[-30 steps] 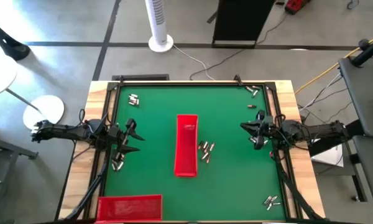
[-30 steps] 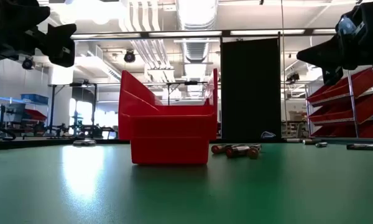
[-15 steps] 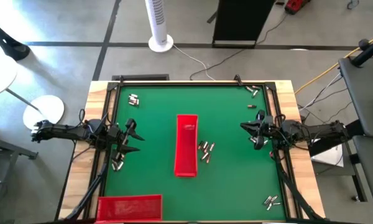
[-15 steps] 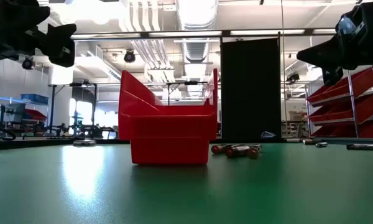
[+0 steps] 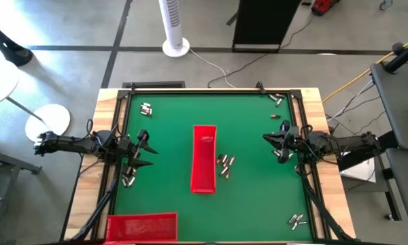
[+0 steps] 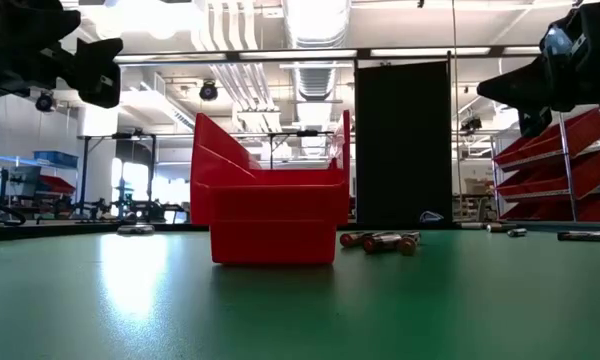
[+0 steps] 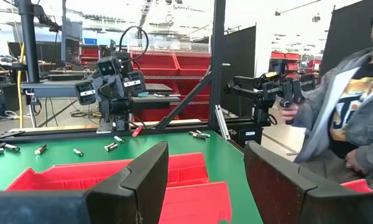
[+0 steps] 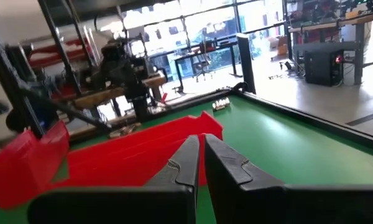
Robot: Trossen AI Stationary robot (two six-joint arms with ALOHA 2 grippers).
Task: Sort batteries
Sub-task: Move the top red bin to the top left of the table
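Left gripper [image 5: 144,150]: I hold it over the mat's left edge with my fingers [image 7: 148,177] spread and nothing between them (ready, I judge, for a first pick).
Near-left batteries [image 5: 128,180]: a few lie on the mat just beside that gripper, towards the near edge, likely my easiest reach.
Far-left batteries [image 5: 145,107]: a small group rests near the far left corner, well apart from the rest.
Corner tray [image 5: 141,226]: it lies at the near left edge, probably a second bin for one kind.
Middle tray [image 5: 204,158]: it stands lengthwise in the middle of the mat, so either arm can drop into it; I cannot tell what is inside.
Middle batteries [image 5: 224,164]: a cluster lies on the mat just right of that tray, not in it (unsorted, then).
Right gripper [image 5: 268,139]: I keep it over the right edge, fingers pressed together on nothing, waiting.
Right batteries [image 5: 277,99]: some sit at the far right corner, others [image 5: 297,220] at the near right.
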